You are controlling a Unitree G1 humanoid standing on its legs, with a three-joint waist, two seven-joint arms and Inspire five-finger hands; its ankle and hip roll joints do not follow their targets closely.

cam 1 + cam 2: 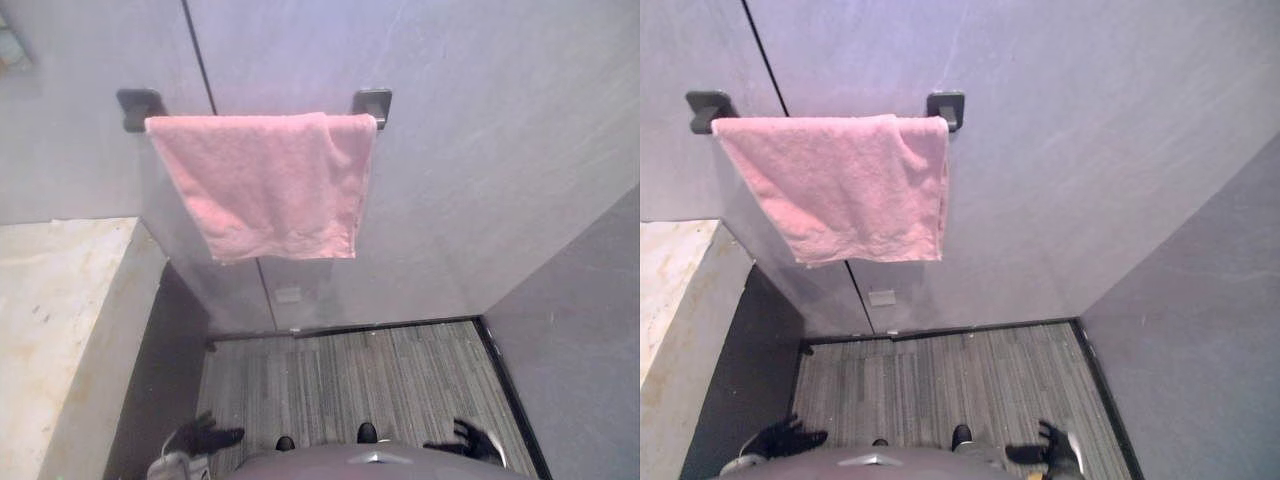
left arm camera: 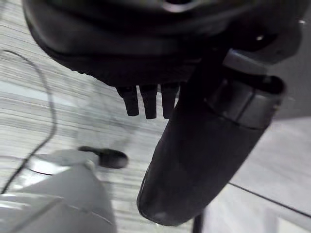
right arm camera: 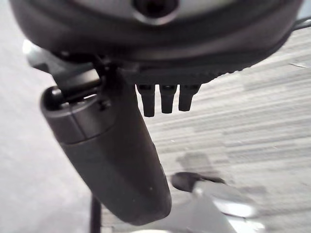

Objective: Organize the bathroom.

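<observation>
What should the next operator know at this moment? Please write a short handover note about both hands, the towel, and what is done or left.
Left hand: open, fingers straight, holding nothing, low over the striped floor.
Right hand: open, also free, low at the other side.
Pink towel: hangs over the wall bar, fairly straight, with its lower edge nearly level and one side folded over. Neither hand touches it.
A pale counter stands to the left.
Done: the towel is on the bar.
Left: nothing else to tidy is visible here.
</observation>
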